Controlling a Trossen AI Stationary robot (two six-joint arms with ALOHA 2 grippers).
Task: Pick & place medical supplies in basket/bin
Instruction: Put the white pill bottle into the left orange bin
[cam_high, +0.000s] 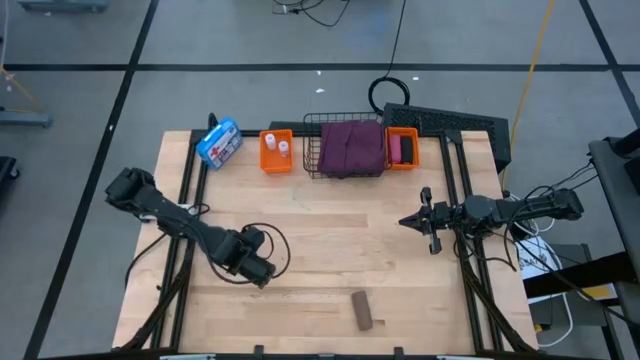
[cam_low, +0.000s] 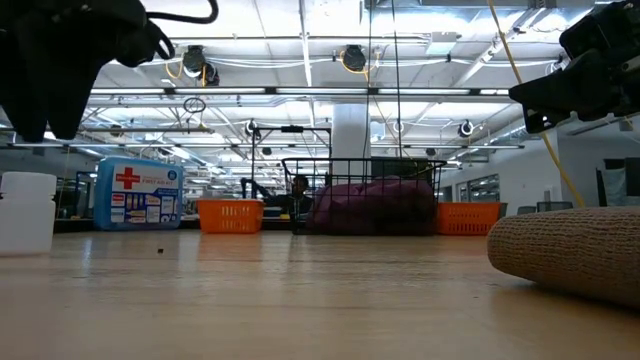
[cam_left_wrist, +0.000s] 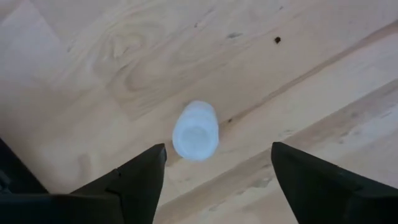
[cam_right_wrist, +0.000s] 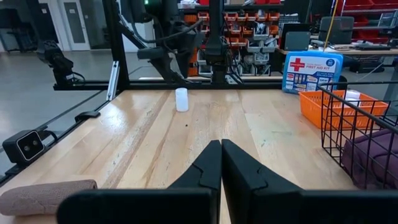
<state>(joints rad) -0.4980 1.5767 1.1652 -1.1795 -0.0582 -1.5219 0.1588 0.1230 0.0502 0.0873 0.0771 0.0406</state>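
Nearest your front edge of the table you have the brown roll, lying flat on the wood on its own, well apart from both arms.

Just beyond it on your left, the left gripper hangs above the table pointing down, its fingers spread wide with nothing between them. A white vial stands upright on the wood directly below, in the gap but not touched by either finger.

Over on your right, the right gripper hovers above the table near its right side, pointing toward the middle. Its two fingers are pressed together and hold nothing.

Along the far edge you have the containers in a row. The wire basket sits in the middle with the maroon cloth folded inside it. The left orange bin stands just beside the basket on its left and holds two white vials. The right orange bin stands just beside the basket on its right, holding a pink roll and a black roll side by side. Farthest left in that row lies the blue-and-white pouch, tilted, near the left orange bin.
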